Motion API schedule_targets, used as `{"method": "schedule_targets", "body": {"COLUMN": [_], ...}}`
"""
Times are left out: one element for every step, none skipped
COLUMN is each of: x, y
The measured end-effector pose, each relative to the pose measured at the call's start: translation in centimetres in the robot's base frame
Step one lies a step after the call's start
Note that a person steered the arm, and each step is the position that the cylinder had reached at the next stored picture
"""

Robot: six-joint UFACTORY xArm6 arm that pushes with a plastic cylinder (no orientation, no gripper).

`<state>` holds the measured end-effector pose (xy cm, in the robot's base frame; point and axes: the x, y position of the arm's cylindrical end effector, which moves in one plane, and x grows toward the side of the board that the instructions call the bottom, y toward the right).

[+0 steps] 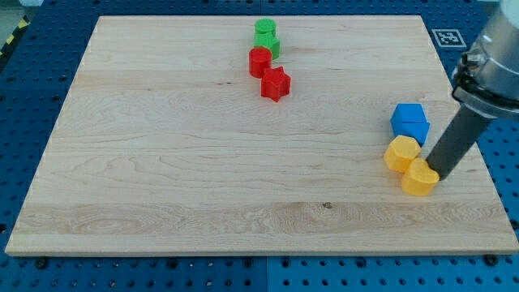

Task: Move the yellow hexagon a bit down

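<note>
Tip (439, 170) touching yellow heart (420, 178); yellow hexagon (401, 152) just to view's left; holds nothing.

Wooden board (162, 162) under scattered coloured blocks (275, 83)

Yellow hexagon (401, 152) lies flat near the board's right edge, touching a yellow heart (420, 178)

Pale smooth-grained wooden board (162, 162), matt dark rod (454, 144).
</note>
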<state>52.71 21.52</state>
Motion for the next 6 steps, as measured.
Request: {"method": "schedule_targets", "body": {"x": [0.0, 0.5, 2.7, 5.4, 6.0, 4.4], "y": [-1.3, 0.9, 3.8, 1.0, -5.1, -10.7]}}
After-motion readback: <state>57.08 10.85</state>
